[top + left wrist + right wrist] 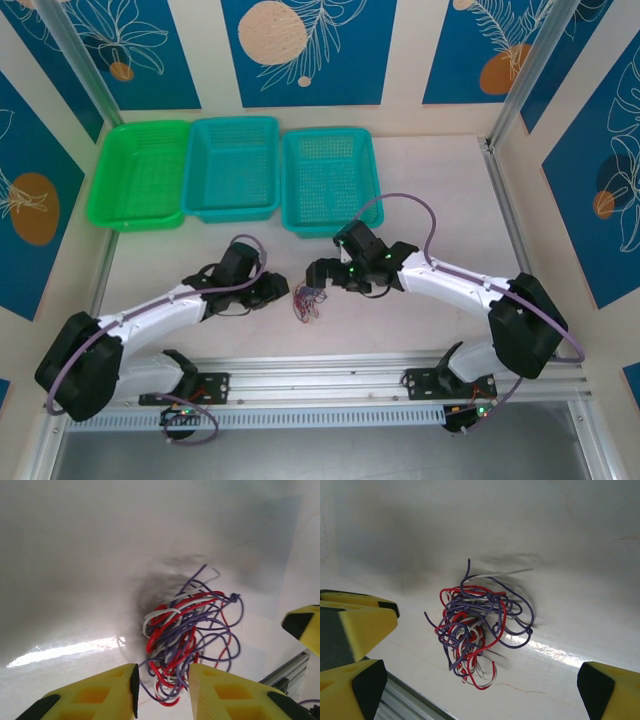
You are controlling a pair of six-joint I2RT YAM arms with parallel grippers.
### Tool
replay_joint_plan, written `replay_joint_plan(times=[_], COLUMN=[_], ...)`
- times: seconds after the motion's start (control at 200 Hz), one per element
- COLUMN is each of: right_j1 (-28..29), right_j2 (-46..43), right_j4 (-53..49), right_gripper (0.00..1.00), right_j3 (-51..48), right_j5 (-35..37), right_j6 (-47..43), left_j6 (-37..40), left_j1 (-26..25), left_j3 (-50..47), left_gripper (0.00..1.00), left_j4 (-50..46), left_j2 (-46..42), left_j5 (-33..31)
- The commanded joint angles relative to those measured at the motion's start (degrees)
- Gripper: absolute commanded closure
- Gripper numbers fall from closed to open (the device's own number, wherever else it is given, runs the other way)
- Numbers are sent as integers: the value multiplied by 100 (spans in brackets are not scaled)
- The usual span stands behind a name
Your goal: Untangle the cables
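Cables (304,304) in purple, red and white sit knotted in one clump on the pale surface (440,190), just below centre of the overhead frame. Left gripper (277,291), jaws parted, hovers just short of the clump's nearest loops without pinching them; right gripper (318,273), jaws spread wide, hovers just beside it, grasping nothing.

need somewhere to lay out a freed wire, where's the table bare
Bare white tabletop lies right of the rightmost teal mesh basket, towards the side rail, and in front of the green mesh basket, above the left arm. The centre is crowded: the tangled clump of purple, red and white wires sits between the left tool and right tool.
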Motion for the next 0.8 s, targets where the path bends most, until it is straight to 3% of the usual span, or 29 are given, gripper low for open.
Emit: replay_joint_plan(times=[0.0, 0.445, 0.645, 0.795], right_j1=[80, 308, 402, 527], right_j2=[116, 784, 1015, 1151], right_j4=[48, 278, 406, 509], right_gripper=[1, 1, 1, 1], right_j3=[129, 248, 291, 307], right_j5=[130, 107, 63, 150], right_j6=[191, 391, 558, 767], left_j6=[-78, -104, -104, -44], left_j1=[-88, -188, -197, -196], left_j3=[157, 55, 41, 14], left_gripper=[68, 69, 83, 100], left_j4=[368, 938, 895, 771], left_j2=[232, 767, 946, 847], left_j5=[53, 476, 480, 348])
